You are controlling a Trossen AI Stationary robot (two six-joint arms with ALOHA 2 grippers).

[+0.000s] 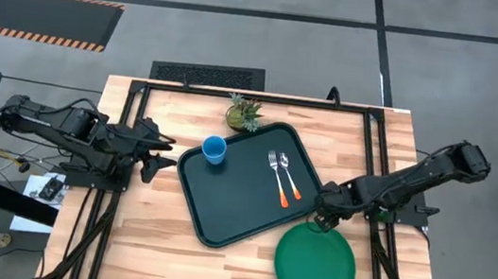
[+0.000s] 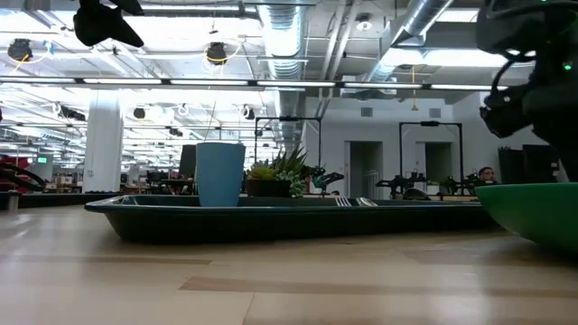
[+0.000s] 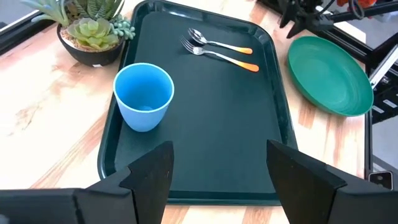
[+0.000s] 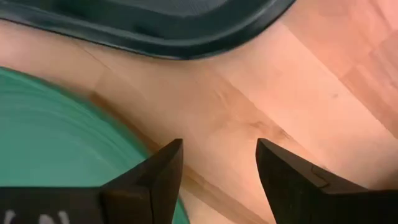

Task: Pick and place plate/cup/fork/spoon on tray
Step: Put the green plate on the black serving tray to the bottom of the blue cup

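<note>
The dark tray (image 1: 222, 203) lies in the middle of the table. The light-blue cup (image 1: 214, 150) stands upright in its far left corner. The fork (image 1: 276, 179) and the spoon (image 1: 290, 178) lie side by side on the tray's right part. The green plate (image 1: 314, 267) lies on the table by the tray's near right corner. My right gripper (image 1: 318, 222) is open, low over the bare wood between the plate's far rim (image 4: 93, 118) and the tray's corner (image 4: 186, 37). My left gripper (image 1: 169, 156) is open and empty, left of the tray, pointing at the cup (image 3: 144, 93).
A small potted succulent (image 1: 244, 115) stands on the table just past the tray's far edge. A dark frame runs along the table's far and side edges. Bare wood lies near the front left of the tray.
</note>
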